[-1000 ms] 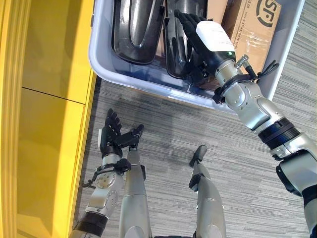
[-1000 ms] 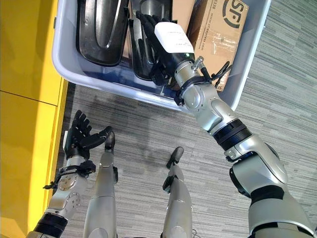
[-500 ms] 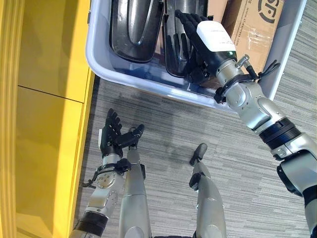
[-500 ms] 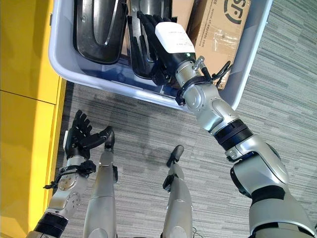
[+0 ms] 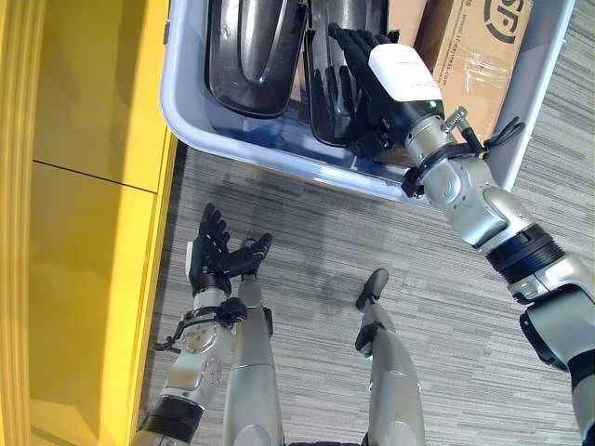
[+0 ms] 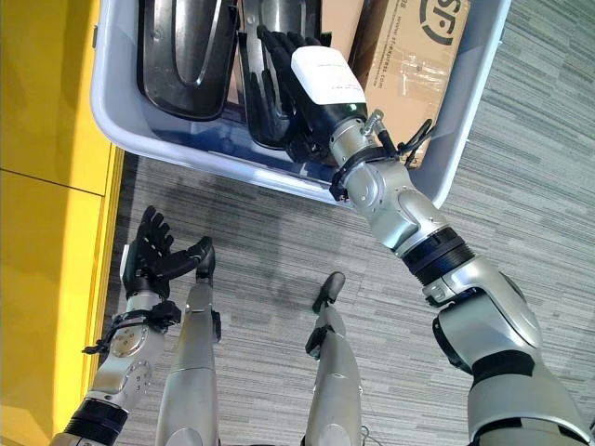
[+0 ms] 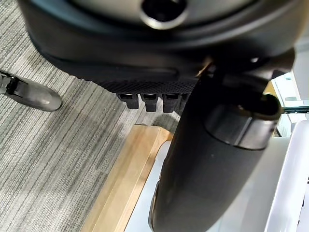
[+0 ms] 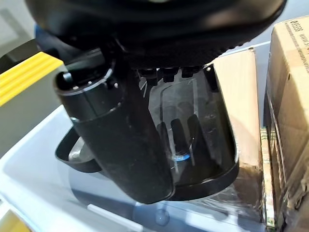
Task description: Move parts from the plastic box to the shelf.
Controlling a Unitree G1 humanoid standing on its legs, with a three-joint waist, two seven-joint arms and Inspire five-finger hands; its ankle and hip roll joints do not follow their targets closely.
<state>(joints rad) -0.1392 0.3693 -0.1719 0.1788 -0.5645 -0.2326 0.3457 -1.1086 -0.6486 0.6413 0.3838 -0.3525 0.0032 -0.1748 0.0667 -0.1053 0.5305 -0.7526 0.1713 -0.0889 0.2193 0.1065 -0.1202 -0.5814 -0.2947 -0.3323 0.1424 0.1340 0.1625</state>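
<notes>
Black parts (image 5: 253, 51) lie in the box (image 5: 191, 116) (beside cartons (image 5: 469, 46)). Right hand (image 5: 367, 65), fingers straight, reaches over one, perhaps touching. Left hand (image 5: 214, 258) hangs open near the shelf (image 5: 93, 139).

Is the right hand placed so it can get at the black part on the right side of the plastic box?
Probably yes. The right hand is already over the open-topped plastic box, fingers straight above the black part. Nothing lies between them; the cardboard box sits off to the side.
</notes>
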